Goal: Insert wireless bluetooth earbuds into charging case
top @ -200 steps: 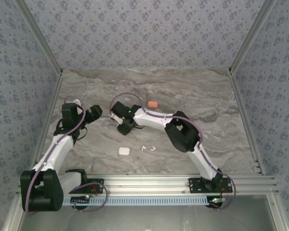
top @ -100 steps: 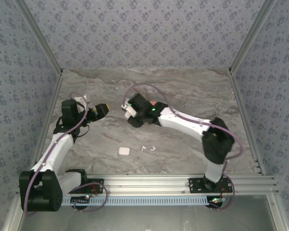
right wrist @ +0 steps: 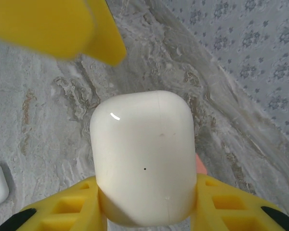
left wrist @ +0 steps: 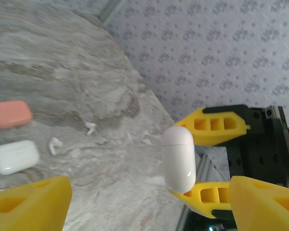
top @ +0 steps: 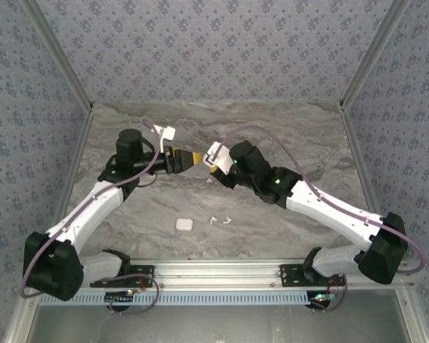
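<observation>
The right gripper [right wrist: 144, 195] grips a white charging case [right wrist: 143, 159] between its yellow fingers, holding it upright in the air above the bench [top: 293, 143]. The left gripper [left wrist: 149, 192] faces it with jaws spread wide and nothing between them, close to the case. One white earbud [left wrist: 90, 127] and a second earbud [left wrist: 54, 144] lie on the bench near each other, next to a closed spare white case [left wrist: 14, 156] and an orange case [left wrist: 9, 114].
</observation>
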Robot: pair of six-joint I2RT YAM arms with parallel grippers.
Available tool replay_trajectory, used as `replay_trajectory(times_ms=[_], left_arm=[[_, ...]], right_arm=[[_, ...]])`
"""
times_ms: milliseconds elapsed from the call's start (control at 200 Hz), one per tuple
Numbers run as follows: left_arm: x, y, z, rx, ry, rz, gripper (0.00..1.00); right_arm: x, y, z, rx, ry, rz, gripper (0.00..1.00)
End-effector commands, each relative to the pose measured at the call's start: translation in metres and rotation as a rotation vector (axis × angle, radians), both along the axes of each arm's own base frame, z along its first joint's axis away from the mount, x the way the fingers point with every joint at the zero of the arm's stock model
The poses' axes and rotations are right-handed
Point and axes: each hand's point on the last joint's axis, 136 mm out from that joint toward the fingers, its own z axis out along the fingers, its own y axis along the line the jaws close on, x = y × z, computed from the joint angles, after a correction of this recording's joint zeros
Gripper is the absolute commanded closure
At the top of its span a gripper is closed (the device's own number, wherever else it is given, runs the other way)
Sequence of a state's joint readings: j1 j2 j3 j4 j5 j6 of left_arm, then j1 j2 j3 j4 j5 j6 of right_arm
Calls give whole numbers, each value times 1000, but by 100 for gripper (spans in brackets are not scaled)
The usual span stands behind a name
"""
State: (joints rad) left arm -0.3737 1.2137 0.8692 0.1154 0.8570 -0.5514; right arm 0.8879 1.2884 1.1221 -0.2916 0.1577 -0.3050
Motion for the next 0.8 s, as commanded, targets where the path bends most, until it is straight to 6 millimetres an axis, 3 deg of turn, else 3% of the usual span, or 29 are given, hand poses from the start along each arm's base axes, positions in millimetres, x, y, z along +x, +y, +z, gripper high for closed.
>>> replay_trajectory(times_ms=[0,185,565,625,795], left_arm=[[-7,-21,22,-41,-57,-97,17],[-13,-43,23,-50,-45,-181,28],[-20,-57,20,-41,-32,-246,70],[-19,-57,20,-41,-34,-244,74],[-14,-56,23,-44,-66,-214,80]], right_arm=[[0,-6,16,15,-73,-2,64],[0,-9,20,11,-90,-8,64],[2,-10,22,12,-93,-19,61],[2,-11,23,19,-81,-20,57],[-6,-16,25,60,-8,12,35]])
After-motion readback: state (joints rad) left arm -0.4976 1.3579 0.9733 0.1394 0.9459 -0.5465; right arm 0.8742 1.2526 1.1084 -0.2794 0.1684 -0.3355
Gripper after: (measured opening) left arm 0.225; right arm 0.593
